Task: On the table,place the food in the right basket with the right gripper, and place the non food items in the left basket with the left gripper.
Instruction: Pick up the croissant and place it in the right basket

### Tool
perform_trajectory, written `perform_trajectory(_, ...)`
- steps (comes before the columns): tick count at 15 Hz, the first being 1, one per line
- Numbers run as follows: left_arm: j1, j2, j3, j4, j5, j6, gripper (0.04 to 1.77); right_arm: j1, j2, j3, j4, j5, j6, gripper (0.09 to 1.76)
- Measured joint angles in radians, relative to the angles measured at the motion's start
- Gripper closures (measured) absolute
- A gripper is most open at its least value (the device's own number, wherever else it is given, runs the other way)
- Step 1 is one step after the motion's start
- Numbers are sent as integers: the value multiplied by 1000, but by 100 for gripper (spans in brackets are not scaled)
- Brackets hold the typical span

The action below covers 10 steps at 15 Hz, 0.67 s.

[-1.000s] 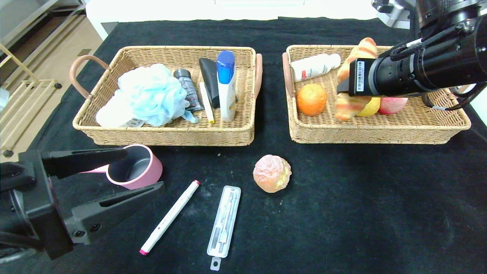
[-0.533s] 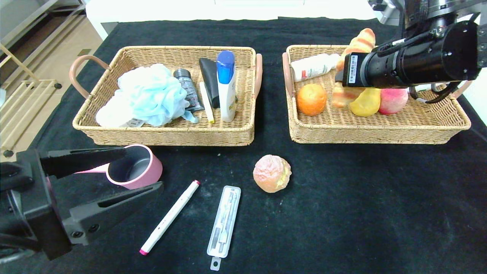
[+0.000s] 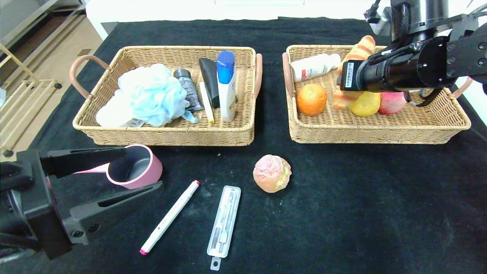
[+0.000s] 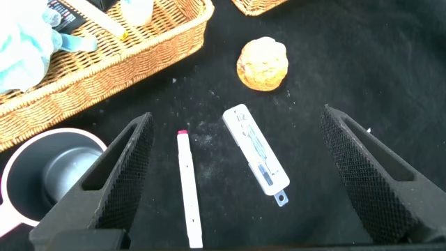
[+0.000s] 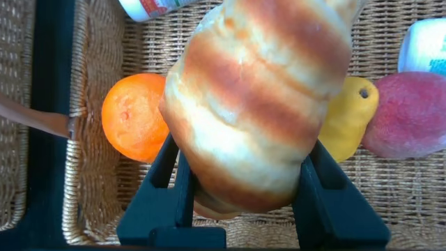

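My right gripper [image 5: 240, 155] is shut on a striped croissant-shaped bread [image 5: 261, 97], holding it over the right basket [image 3: 380, 136]. Under it in that basket lie an orange [image 5: 132, 115], a yellow pear [image 5: 348, 118] and a red fruit [image 5: 411, 115]. A round peach-coloured bun [image 3: 272, 173] sits on the black cloth in front of the baskets. My left gripper [image 3: 144, 169] hangs open above the table's near left, over a pink-tipped white marker [image 4: 189, 188] and a clear plastic case [image 4: 255, 149], with a pink cup [image 3: 135, 167] beside it.
The left basket [image 3: 163, 137] holds a blue bath sponge [image 3: 148, 95], a blue-capped bottle [image 3: 226, 85], a dark tube and a small jar. A white bottle [image 3: 314, 66] lies at the back of the right basket. Bare black cloth stretches across the near right.
My right arm has shifted only slightly over the right basket, carrying the bread with it. The left arm and the things on the table have not moved.
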Motion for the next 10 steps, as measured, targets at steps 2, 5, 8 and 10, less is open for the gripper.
perform_trajectory(2,0,1,0,-2,2,-1,9,-6,4,0,1,0,2,102)
perform_trajectory(5,0,1,0,-2,2,-1,9,-14,6,2,0,1,3,75)
perform_trajectory(8,0,1,0,-2,2,-1,9,-14,6,3,1,0,3,53)
perform_trajectory(10,0,0,0,-2,2,-1,9,-14,5,3,3,0,3,45)
